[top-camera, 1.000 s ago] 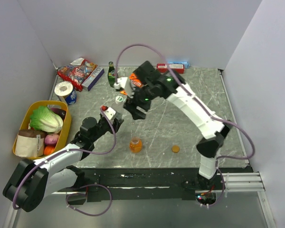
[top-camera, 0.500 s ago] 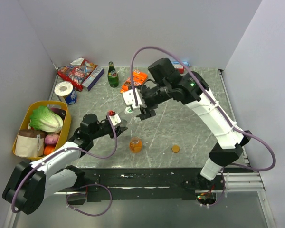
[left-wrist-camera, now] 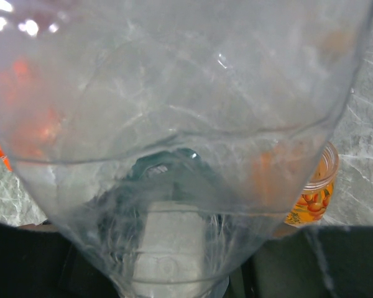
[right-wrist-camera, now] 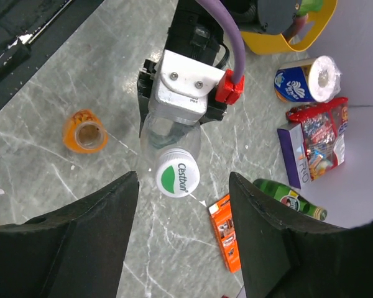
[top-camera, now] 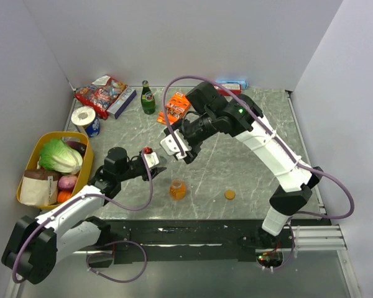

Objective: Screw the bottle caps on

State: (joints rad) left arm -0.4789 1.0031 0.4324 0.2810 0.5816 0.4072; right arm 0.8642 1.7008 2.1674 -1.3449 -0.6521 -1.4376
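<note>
My left gripper [top-camera: 153, 160] is shut on the translucent grey-green bottle [right-wrist-camera: 169, 133], which fills the left wrist view [left-wrist-camera: 174, 93]. The whitish cap with the green mark [right-wrist-camera: 177, 179] sits on that bottle's neck. My right gripper [right-wrist-camera: 183, 186] is open above it, a finger on each side of the cap, not touching it. The top view hides the cap under my right gripper [top-camera: 177, 149]. The squat orange bottle [top-camera: 178, 189] stands uncapped near the front edge; it also shows in the right wrist view [right-wrist-camera: 84, 131]. The orange-brown cap [top-camera: 230, 194] lies on the table to its right.
A yellow basket [top-camera: 34, 146] of vegetables stands at the left. A tissue roll [top-camera: 85, 119], snack packs [top-camera: 99, 92], a tall green glass bottle [top-camera: 148, 98] and an orange pack [top-camera: 176, 105] lie along the back left.
My left gripper has held the capped translucent bottle nearly in place. My right gripper has swung round and now sits over the cap.
</note>
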